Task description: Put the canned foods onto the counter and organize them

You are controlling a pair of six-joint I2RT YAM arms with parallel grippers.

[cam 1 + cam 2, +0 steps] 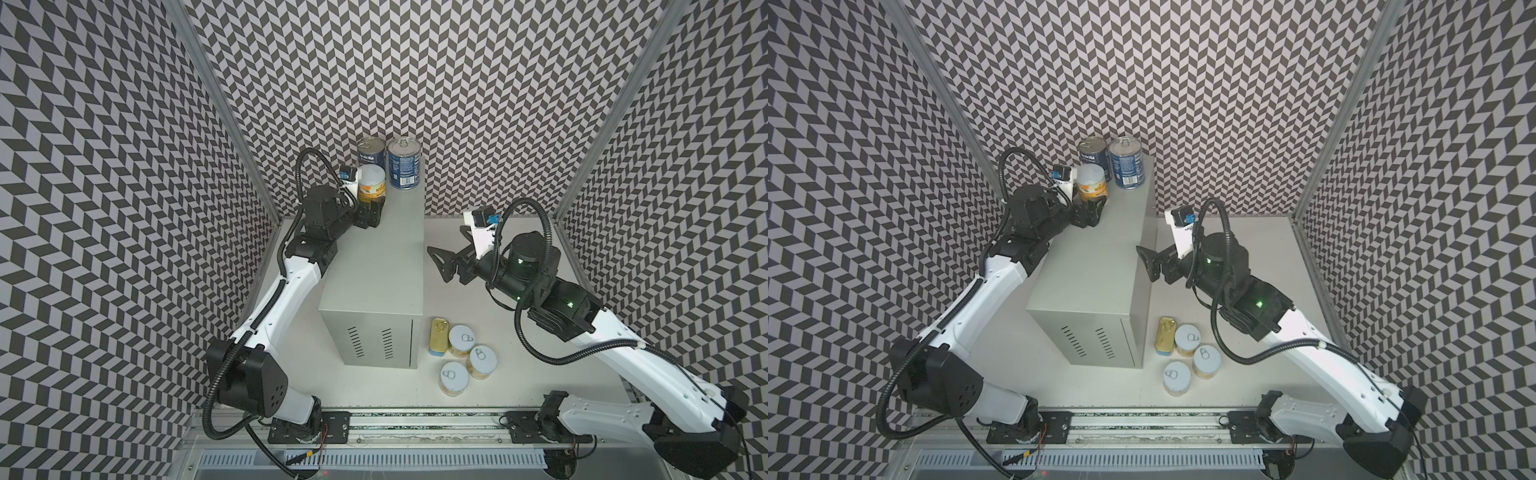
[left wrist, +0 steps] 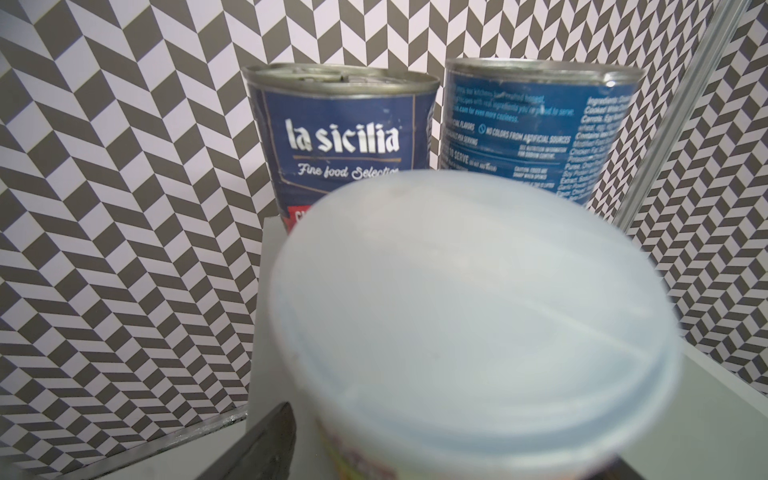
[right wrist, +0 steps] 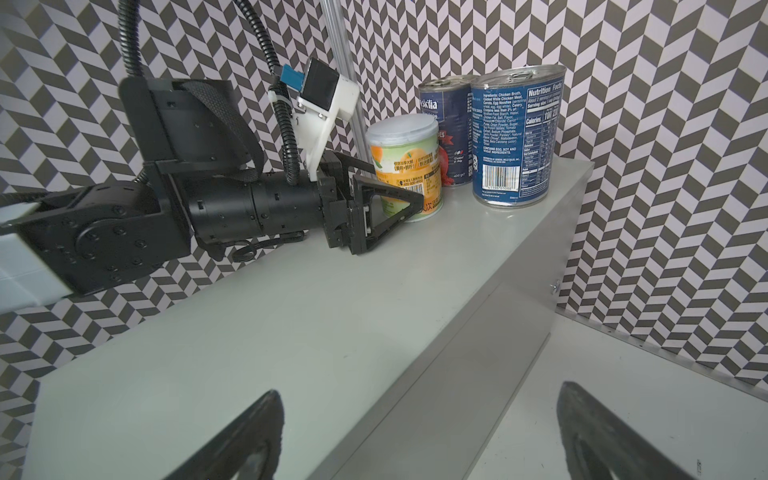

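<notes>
Two tall blue-labelled cans (image 1: 372, 154) (image 1: 404, 164) stand side by side at the far end of the counter (image 1: 374, 270), the grey box cabinet; they also show in the left wrist view (image 2: 340, 141) (image 2: 519, 133). Just in front of them a short yellow-orange fruit can (image 1: 371, 183) (image 3: 405, 166) stands upright on the counter top. My left gripper (image 1: 371, 203) straddles this can, jaws open, with a gap beside one finger (image 2: 270, 440). My right gripper (image 1: 437, 264) hangs open and empty beside the counter's right edge. A gold-topped SPAM tin (image 1: 439, 336) and three fruit cans (image 1: 461, 340) (image 1: 481, 361) (image 1: 454, 377) stand on the tabletop.
The white tabletop (image 1: 478, 232) runs right of the counter, with the loose tins clustered by its front right corner. Chevron-patterned walls and aluminium posts (image 1: 224, 108) close in the back and sides. A mounting rail (image 1: 415, 419) crosses the front edge.
</notes>
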